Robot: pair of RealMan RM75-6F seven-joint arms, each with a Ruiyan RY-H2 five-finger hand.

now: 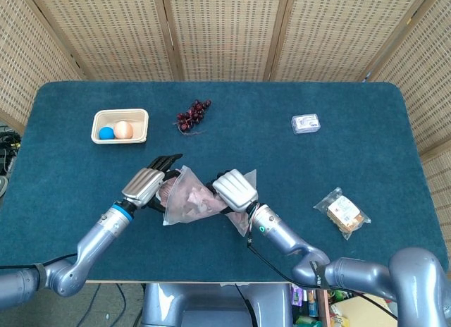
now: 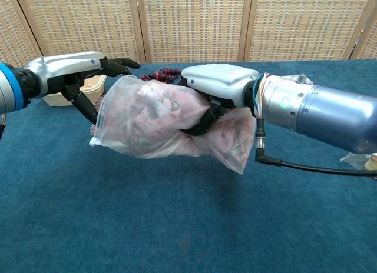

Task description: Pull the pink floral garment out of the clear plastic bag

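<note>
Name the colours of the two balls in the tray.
One ball is blue, the other orange-peach; head view shows them best.

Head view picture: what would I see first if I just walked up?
You'd notice the clear plastic bag stuffed with the pink floral garment, near the table's front edge. The right robot hand grips its middle, and the left robot hand reaches at its open end. Behind sit a tray with two balls and dark grapes.
</note>
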